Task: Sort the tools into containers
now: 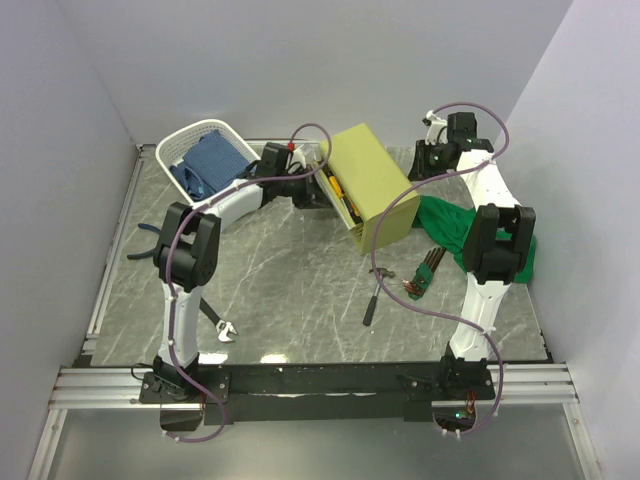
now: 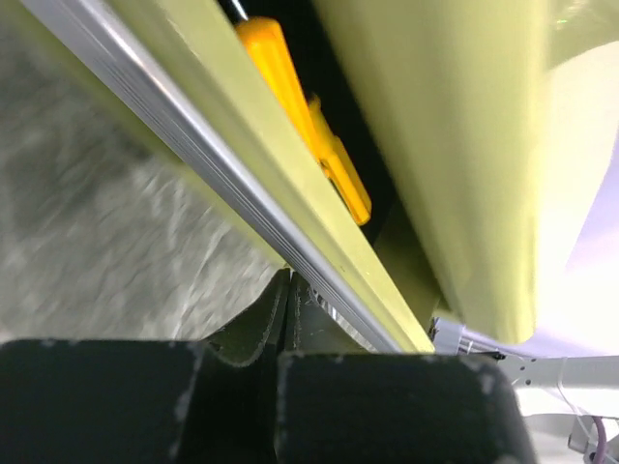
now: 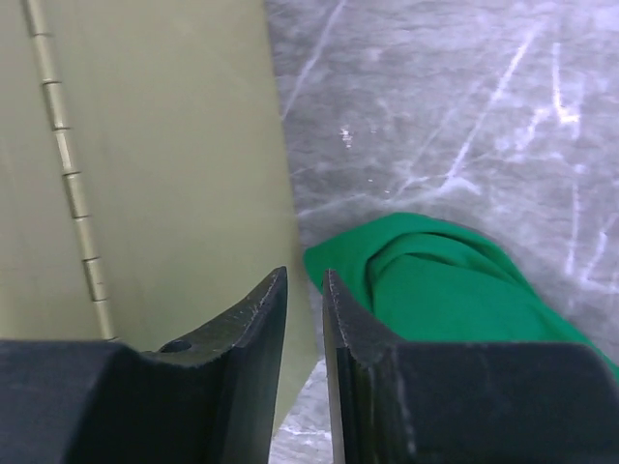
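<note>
Evidently left jaws meet closed at the drawer [image 2: 266, 174]; right jaws barely parted, empty.

Robot lab cell: bare white walls [image 1: 300, 60] enclose marble tabletop [image 1: 290, 270]

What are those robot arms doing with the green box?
They're sorting tools. The left pincer is closed, its tip at the silver rail of the box's open drawer, where a yellow screwdriver lies. The right pincer hovers empty behind the box, near a green cloth. A hammer, hex keys and a wrench lie on the table.
</note>
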Available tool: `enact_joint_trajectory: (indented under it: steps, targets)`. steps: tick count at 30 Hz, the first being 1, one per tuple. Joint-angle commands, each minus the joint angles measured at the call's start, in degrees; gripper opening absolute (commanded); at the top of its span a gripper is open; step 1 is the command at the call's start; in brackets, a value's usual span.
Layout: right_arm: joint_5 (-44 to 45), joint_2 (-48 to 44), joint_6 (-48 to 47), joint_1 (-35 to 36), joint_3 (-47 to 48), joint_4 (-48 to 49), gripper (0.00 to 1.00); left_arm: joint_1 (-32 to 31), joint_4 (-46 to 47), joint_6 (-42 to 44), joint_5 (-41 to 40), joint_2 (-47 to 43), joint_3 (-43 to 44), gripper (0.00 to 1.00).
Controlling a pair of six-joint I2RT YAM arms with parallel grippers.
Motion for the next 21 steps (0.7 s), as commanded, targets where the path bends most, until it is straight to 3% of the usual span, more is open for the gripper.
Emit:
enact_joint_trajectory:
  steps: [1,8,16,17,18,21]
  targets:
    - [-3.92,-0.17,-0.44,0.61,-0.12,-0.85,0.27,-1.43,2.77,1.12,0.94,2.91,7.35,0.01]
    - [-5.07,-0.7,-0.53,1.23,-1.62,-1.12,0.26,-2.57,3.74,0.94,1.04,7.05,13.77,0.01]
    - [-2.44,-1.75,-0.79,1.49,-1.44,-0.77,0.27,-2.14,-0.38,2.6,1.64,5.39,13.52,0.04]
    - [-1.56,-2.27,-0.97,1.49,-1.35,-0.5,0.28,-1.96,-3.26,3.22,1.56,4.16,11.34,0.08]
    - [-0.59,-2.45,-1.32,1.41,-0.83,-0.33,0.29,-1.61,-4.51,3.92,0.86,1.54,10.1,0.24]
    - [4.15,-2.89,-0.53,1.05,0.05,0.46,0.4,0.67,-7.85,6.21,-0.11,-3.05,4.74,0.58]
